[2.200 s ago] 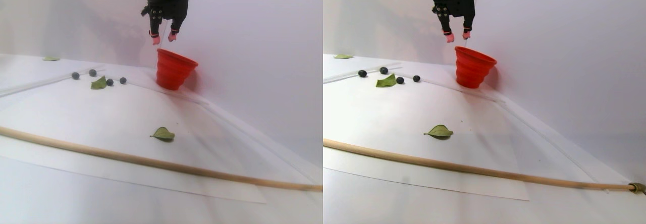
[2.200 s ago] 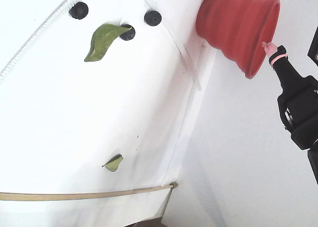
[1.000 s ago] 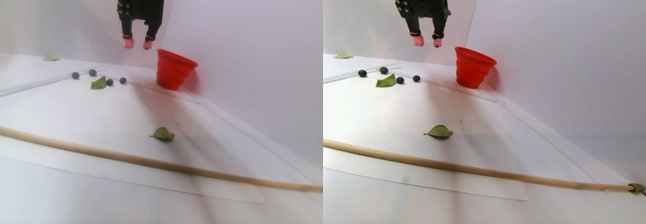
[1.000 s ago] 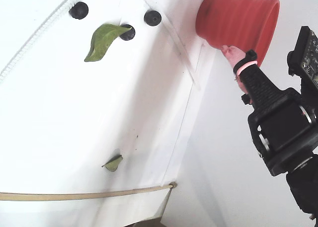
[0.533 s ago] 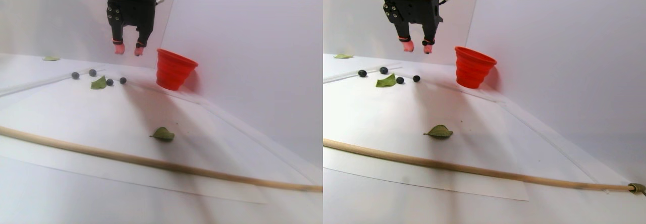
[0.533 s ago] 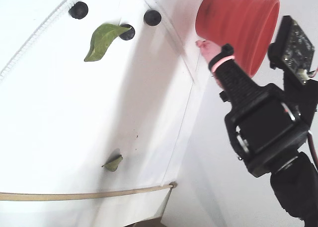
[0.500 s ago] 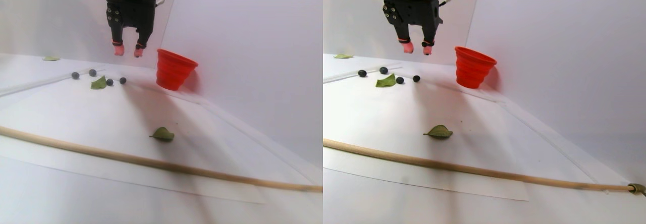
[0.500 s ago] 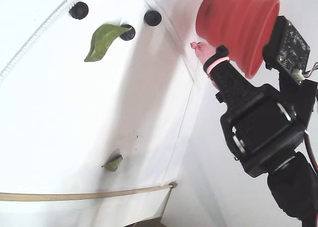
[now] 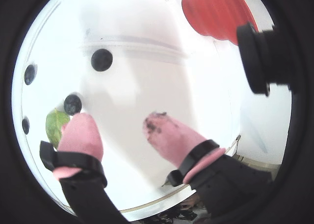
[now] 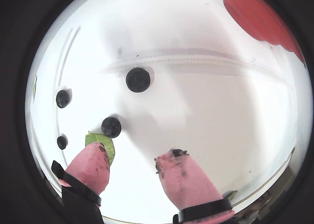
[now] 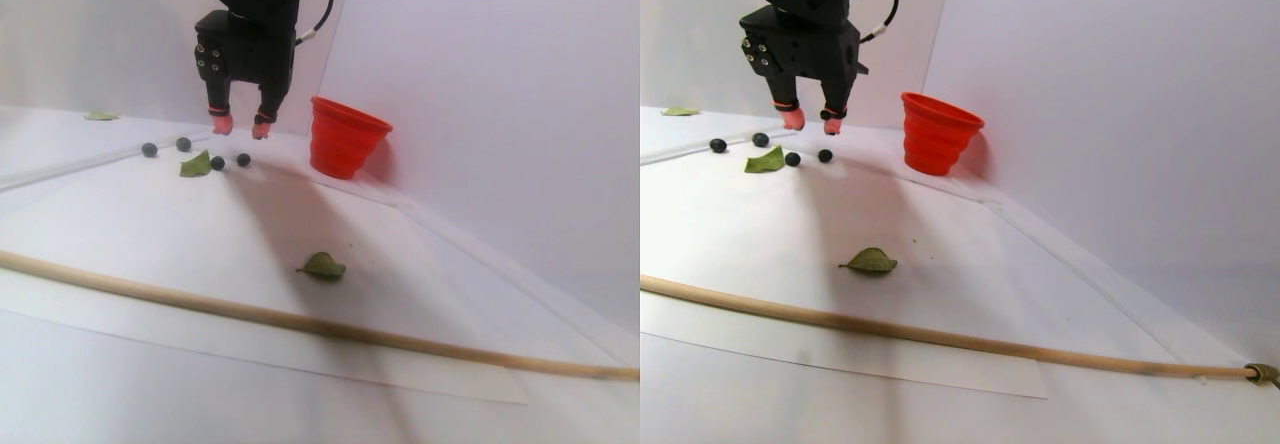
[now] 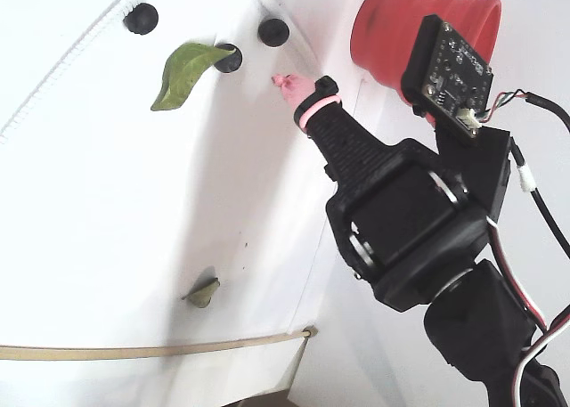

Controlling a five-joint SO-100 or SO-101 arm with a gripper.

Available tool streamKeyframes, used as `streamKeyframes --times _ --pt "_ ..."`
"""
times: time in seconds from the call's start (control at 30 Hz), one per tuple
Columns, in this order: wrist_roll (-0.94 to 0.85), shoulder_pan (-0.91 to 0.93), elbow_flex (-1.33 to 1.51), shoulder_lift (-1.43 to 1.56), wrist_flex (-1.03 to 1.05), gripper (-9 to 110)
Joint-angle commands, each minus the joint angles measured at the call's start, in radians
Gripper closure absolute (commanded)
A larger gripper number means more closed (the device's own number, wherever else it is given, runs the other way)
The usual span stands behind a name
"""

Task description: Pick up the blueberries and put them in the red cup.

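Several blueberries [image 11: 217, 163] lie on the white sheet at the far left of the stereo pair view. One blueberry [image 10: 138, 80] is ahead of the fingers in a wrist view, and another [image 10: 111, 127] touches a green leaf [image 10: 100, 140]. My gripper [image 11: 240, 127] hangs open just above them, with pink fingertips [image 12: 285, 82] and nothing between them. In both wrist views the gap of the gripper [image 9: 119, 126] shows only bare sheet. The red cup [image 11: 343, 139] stands upright to the right of the gripper, by the wall. It lies top right in the fixed view [image 12: 401, 33].
A second green leaf [image 11: 322, 265] lies mid-sheet and a third leaf [image 11: 100, 116] is at the far left. A long wooden stick [image 11: 300, 322] crosses the front of the sheet. White walls close the back and right.
The gripper has moved from above the red cup to the left and down, and now hangs over the blueberries. It stays open. Berries, leaves and cup have not moved.
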Motion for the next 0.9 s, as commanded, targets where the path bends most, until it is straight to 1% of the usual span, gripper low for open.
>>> streamKeyframes --times 0.0,0.87 --pt "0.008 0.003 -0.029 0.011 -0.034 82" --pt "0.077 -0.048 -0.107 -0.146 -0.153 82"
